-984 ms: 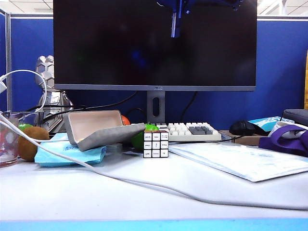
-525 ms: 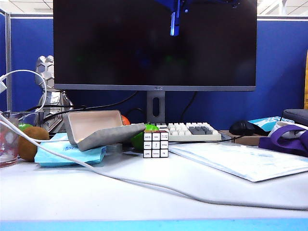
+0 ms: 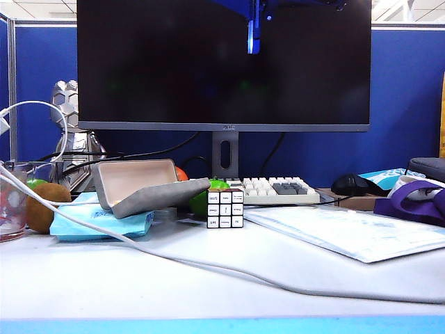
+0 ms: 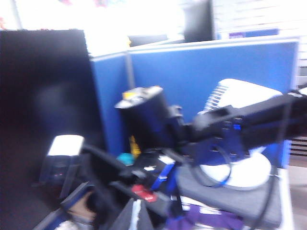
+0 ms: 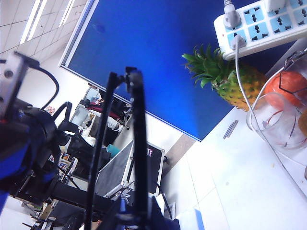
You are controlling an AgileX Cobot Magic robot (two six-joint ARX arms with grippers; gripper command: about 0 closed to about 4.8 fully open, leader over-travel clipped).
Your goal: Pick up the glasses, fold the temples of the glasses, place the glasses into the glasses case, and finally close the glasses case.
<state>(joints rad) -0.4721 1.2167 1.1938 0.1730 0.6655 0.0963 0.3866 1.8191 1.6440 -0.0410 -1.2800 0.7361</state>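
The glasses case [image 3: 149, 191] lies open at the left of the desk, resting on a blue tissue packet [image 3: 101, 223], its beige-lined lid tilted back. Neither gripper shows directly in the exterior view. In the right wrist view my right gripper [image 5: 136, 211] is shut on the black glasses [image 5: 139, 143], held up in the air. One slim temple [image 5: 98, 153] stands apart beside the frame. In the blurred left wrist view my left gripper [image 4: 135, 203] is shut with nothing seen between its fingers. It faces the other arm [image 4: 249, 124].
A big monitor [image 3: 222, 62] stands behind the case. A Rubik's cube [image 3: 225, 208] sits right of the case, with a keyboard [image 3: 272, 189] and mouse [image 3: 354, 184] behind. A white cable [image 3: 174, 261] crosses the desk front. A plastic sheet [image 3: 348, 233] lies at right, a kiwi [image 3: 47, 207] at left.
Nothing on the desk has moved. Only the blue arm's reflection at the top of the monitor has shifted slightly.
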